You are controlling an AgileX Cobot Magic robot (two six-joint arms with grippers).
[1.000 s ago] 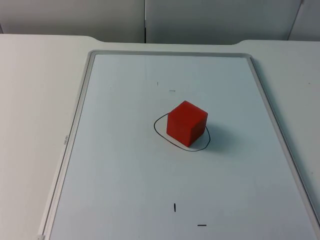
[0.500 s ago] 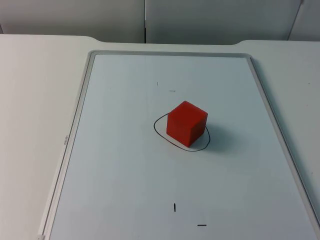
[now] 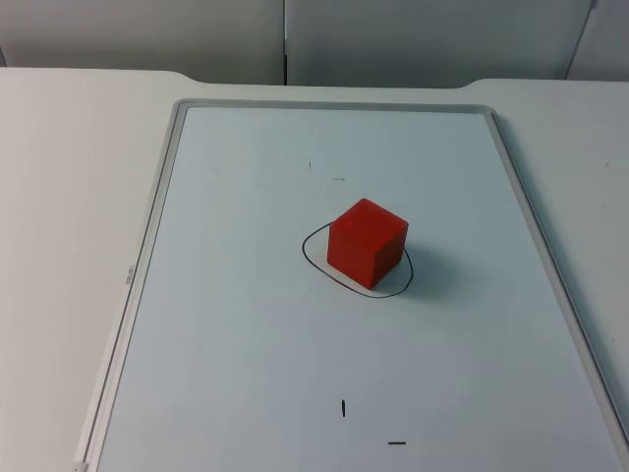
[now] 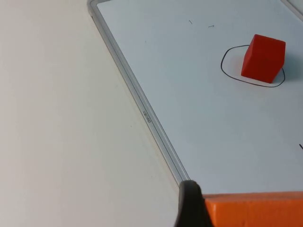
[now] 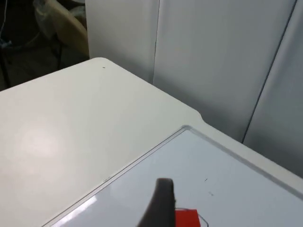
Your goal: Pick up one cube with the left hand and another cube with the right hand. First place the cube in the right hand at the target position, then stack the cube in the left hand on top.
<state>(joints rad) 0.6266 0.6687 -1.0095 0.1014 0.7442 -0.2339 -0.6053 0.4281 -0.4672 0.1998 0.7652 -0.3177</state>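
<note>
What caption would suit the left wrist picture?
Left claw's fingertip beside an orange cube, above a whiteboard where a red cube sits in a drawn ring.

All I see of my robot are black fingertips: the left hand's (image 4: pixel 191 208) matte and rounded, the right hand's (image 5: pixel 160 203) slim and tapering.

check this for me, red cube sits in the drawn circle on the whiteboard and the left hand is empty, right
Not quite. The red cube does sit in the drawn circle on the whiteboard, as the top view shows. But the left hand is not empty: the left wrist view shows an orange cube against its fingertip.
</note>
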